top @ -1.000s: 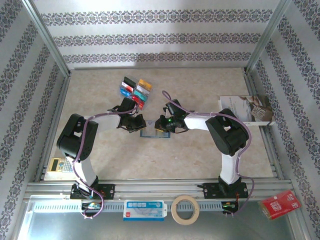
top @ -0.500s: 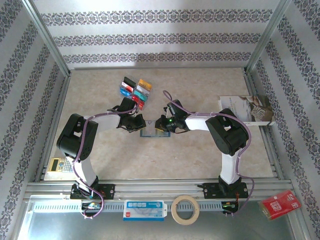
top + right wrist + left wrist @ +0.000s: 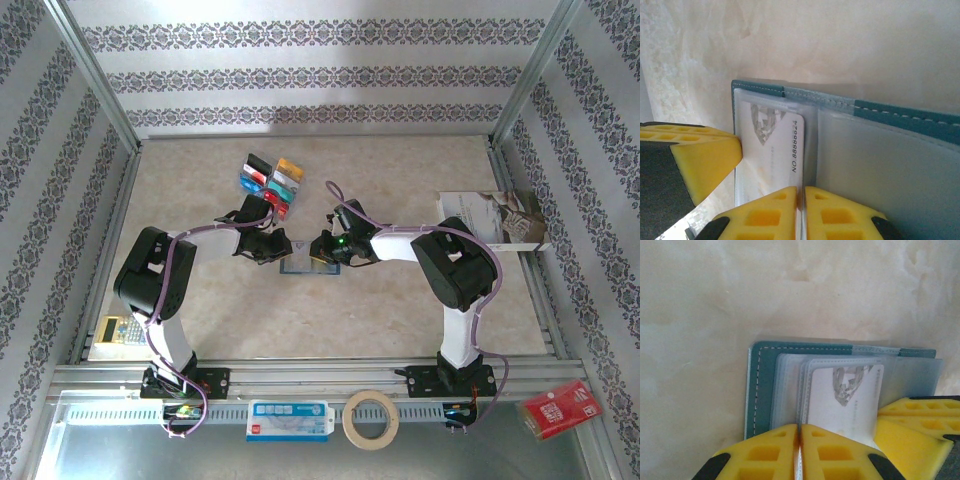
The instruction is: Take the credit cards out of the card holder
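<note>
**Tabletop**: broad, smooth, cream with a marbled pattern, fenced by metal rails and panels of patterned wallpaper.

**Booklet**: flat printed rectangle in white and brown, at the right rim.

**Tape roll** and **red packet**: pale ring and small red block with white print, on the near metal ledge.

**Card holder**: open and flat at mid-tabletop, between the two pincers. Slate-teal cover, rounded corners, pale dashed stitching along the rim, glossy clear sleeves layered inside.

**Coloured items**: packed cluster beyond the holder and well apart from it. Small thick pieces in black, orange, blue, teal and red, side by side in two rows.

**White card**: lodged in a clear sleeve of the holder, with a grey crest-like print and a number along one edge.

**Left pincer**: yellow moulded plastic with hollow pockets, clenched jaw to jaw over the sleeves at the holder's left end. Cannot tell whether a sleeve lies nipped in the seam.

**Right pincer**: same make, likewise clenched, at the holder's right end beside the white card. Contents of the seam likewise unclear.
</note>
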Motion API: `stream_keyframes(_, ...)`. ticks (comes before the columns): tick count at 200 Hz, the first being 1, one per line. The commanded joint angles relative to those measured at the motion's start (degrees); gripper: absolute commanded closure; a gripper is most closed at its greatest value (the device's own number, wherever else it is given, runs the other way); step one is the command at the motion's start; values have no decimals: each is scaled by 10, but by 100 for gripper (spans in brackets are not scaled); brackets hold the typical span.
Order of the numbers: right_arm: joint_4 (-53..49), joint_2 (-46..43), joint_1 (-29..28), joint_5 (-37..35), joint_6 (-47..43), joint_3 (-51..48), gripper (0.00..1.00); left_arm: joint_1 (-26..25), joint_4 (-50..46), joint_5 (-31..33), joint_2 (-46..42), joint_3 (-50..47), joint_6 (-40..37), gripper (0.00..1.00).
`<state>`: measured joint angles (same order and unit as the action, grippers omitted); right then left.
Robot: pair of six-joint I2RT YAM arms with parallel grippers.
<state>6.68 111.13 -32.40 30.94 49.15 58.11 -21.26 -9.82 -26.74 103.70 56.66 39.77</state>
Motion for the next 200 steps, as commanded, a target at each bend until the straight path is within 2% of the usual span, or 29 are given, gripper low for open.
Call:
stream_keyframes(1, 7, 9, -13, 17, -13, 10, 88, 3, -60, 12, 33, -10, -20, 86)
stream_keyframes(32, 0, -2, -11, 2, -17, 4, 94, 3, -64, 17, 34, -8, -23, 84)
stream_keyframes(106, -24, -35, 12, -39, -28, -32, 96, 4, -85, 29, 9, 6, -34, 75)
stream_keyframes(169, -25, -32, 13, -35, -27, -31, 96, 4, -107, 18, -18, 32, -41, 77)
stream_keyframes(200, -23, -31, 12, -29, -26, -29, 96, 1, -109, 12, -47, 39, -39, 81)
